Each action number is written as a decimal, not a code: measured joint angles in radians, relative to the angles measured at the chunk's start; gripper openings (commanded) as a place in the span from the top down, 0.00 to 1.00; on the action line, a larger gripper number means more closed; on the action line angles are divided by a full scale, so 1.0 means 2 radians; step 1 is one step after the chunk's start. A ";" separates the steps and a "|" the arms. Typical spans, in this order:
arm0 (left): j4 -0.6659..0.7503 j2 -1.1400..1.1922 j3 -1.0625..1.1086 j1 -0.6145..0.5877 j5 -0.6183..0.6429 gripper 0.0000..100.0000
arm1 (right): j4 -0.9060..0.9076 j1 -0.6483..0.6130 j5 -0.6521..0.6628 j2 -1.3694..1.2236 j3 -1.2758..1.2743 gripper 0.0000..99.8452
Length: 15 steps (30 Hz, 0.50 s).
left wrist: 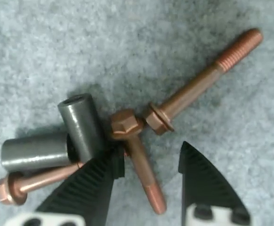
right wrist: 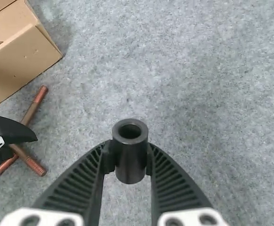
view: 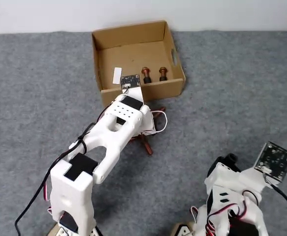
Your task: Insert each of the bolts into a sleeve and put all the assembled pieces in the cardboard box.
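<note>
The left gripper (left wrist: pixel 148 151), jaws released, straddles a rigid, likely slippery bolt (left wrist: pixel 140 162), best pinched mid-shank, while the right gripper (right wrist: pixel 129 153) clenches a sleeve (right wrist: pixel 129 135).

The cardboard box (view: pixel 164 90) stood open-topped. Inside it, near its front wall, two assembled pieces (view: pixel 146 75) stood upright side by side, copper heads up. Just outside that front wall, three copper bolts lay flat in a cluster. The first bolt (left wrist: pixel 202 80) had its flanged head against the hex head of the second bolt (left wrist: pixel 139 160), and the third bolt (left wrist: pixel 38 181) lay alongside two dark grey sleeves (left wrist: pixel 82 125) that touched each other. Well away from the box, a third sleeve (right wrist: pixel 129 136) sat clamped in my right gripper (right wrist: pixel 129 153), bore open.
</note>
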State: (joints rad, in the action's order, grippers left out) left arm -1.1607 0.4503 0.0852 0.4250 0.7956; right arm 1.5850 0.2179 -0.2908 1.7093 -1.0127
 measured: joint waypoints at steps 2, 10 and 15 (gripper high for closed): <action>0.001 0.004 -0.004 -0.001 0.000 0.81 | 0.000 -0.001 0.000 0.000 -0.006 0.99; 0.001 0.008 -0.012 -0.001 0.000 1.00 | -0.005 -0.001 0.000 -0.001 -0.008 0.99; 0.001 0.008 -0.013 0.002 -0.001 0.99 | -0.005 -0.001 0.000 -0.001 -0.008 0.99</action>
State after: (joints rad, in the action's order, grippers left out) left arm -1.1592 0.4672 0.0591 0.4281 0.7940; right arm 1.5758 0.2163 -0.2908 1.7077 -1.0296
